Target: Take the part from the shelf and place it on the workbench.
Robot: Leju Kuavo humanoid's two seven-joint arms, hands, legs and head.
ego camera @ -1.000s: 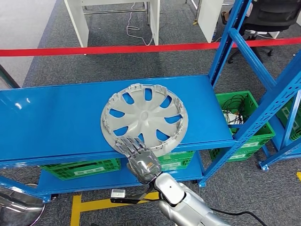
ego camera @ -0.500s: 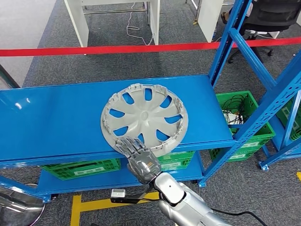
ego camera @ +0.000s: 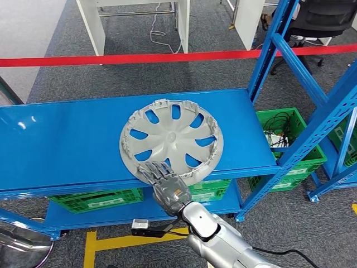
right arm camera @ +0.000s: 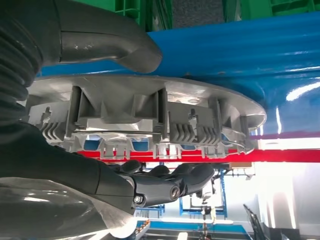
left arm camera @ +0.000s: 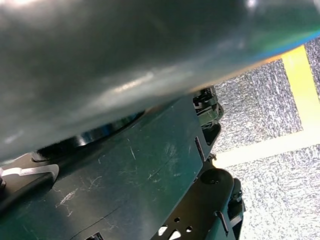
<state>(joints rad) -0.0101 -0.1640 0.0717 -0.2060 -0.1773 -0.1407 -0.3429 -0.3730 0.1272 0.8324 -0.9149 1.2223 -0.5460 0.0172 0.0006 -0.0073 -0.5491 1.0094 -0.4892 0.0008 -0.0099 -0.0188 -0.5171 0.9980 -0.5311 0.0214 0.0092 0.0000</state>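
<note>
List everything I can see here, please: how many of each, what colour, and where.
Hubcap: one, grey, flat on the shelf, near edge overhanging the front.
Shelf: one, blue, across the middle.
Crates: several, green, under and beside the shelf.
Tape barrier: one, red, behind the shelf.
White tables: two, at the back.
Office chair: one, black, back right.
Floor marking: yellow, below the shelf.
Right hand: one, grey, at the hubcap's near rim, thumb under, fingers over; contact unclear.
</note>
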